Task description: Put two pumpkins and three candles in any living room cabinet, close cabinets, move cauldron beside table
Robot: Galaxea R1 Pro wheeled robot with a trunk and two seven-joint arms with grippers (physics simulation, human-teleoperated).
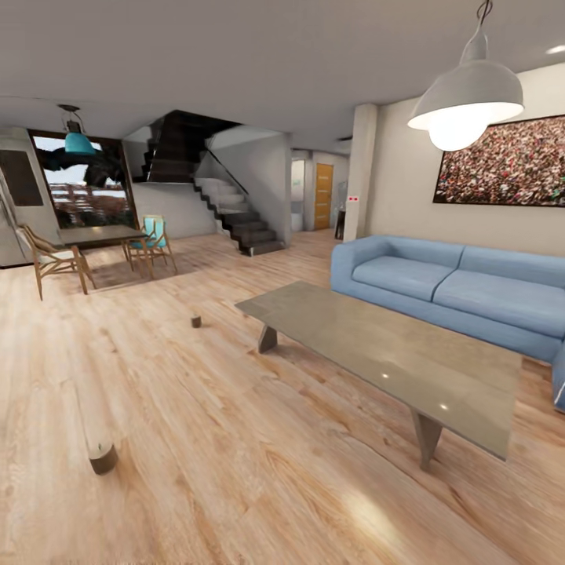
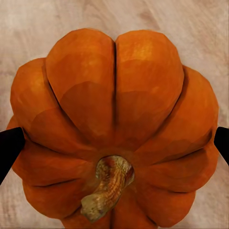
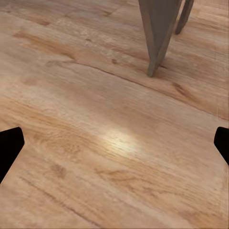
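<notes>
A ribbed orange pumpkin [image 2: 114, 129] sits between the left claw's [image 2: 114, 143] black fingertips [image 2: 9, 145].

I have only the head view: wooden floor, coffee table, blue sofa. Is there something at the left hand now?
Observer: Yes. A pumpkin sits between the fingers of the left hand, with its stem toward the camera.
Operator: Is it gripped firmly?
Observer: I cannot tell. The dark fingertips flank its sides, and the floor is behind it.
Operator: And the right hand?
Observer: The right hand is open and holds nothing; a grey table leg stands on the floor ahead of it.
</notes>
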